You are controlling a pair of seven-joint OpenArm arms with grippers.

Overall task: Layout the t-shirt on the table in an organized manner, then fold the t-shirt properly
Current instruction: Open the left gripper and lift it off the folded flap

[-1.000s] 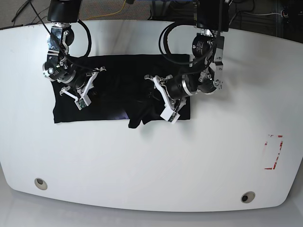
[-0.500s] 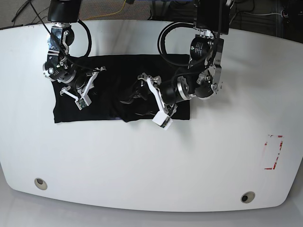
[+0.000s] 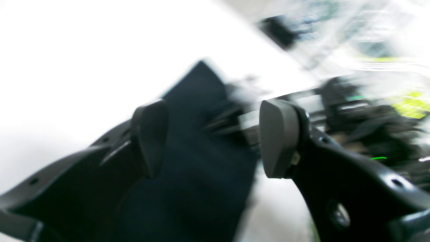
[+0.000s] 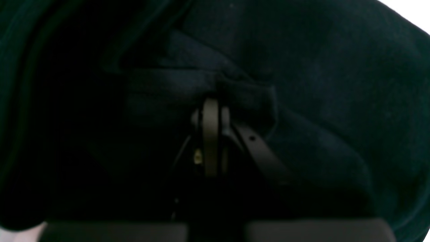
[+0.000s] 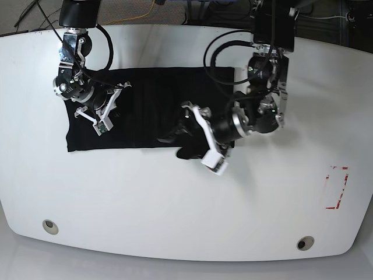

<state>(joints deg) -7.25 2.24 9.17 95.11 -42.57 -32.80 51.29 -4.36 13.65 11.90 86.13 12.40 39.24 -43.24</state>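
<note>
The black t-shirt (image 5: 145,105) lies folded into a wide band on the white table (image 5: 175,204), at the back left. My left gripper (image 5: 179,144) hovers at the band's front right end with its jaws wide apart. In the blurred left wrist view, dark cloth (image 3: 201,188) shows behind the two spread fingers (image 3: 149,134), and the left gripper (image 3: 215,137) holds nothing. My right gripper (image 5: 111,114) rests on the band's left part. Its fingers (image 4: 211,134) are pressed together, with t-shirt fabric (image 4: 302,84) puckered at their tips.
A small red rectangular outline (image 5: 337,186) marks the table at the right. Two round holes (image 5: 50,226) (image 5: 304,243) sit near the front edge. Cables and dark equipment lie beyond the table's back edge.
My left gripper opened, let go of the cloth, and swung toward the front right. The t-shirt's lower right part still lies about where it was. The right arm has not moved.
</note>
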